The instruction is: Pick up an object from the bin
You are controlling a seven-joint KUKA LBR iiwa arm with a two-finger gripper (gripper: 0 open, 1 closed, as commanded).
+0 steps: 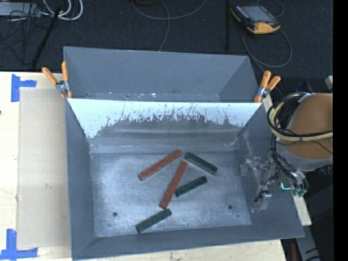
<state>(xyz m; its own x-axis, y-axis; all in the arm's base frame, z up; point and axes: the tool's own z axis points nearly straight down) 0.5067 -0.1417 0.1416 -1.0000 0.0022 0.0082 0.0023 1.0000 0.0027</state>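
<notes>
I see the gripper [262, 193] low against the bin's [163, 80] right wall; open or closed, I cannot tell. Nearest, mid-floor, lie two slim flat sticks: the upper green bar [200, 162] and the lower green bar [190, 186], which touches a reddish-brown bar [174, 185].

Overhead camera, angled down onto bin [163, 75]
</notes>
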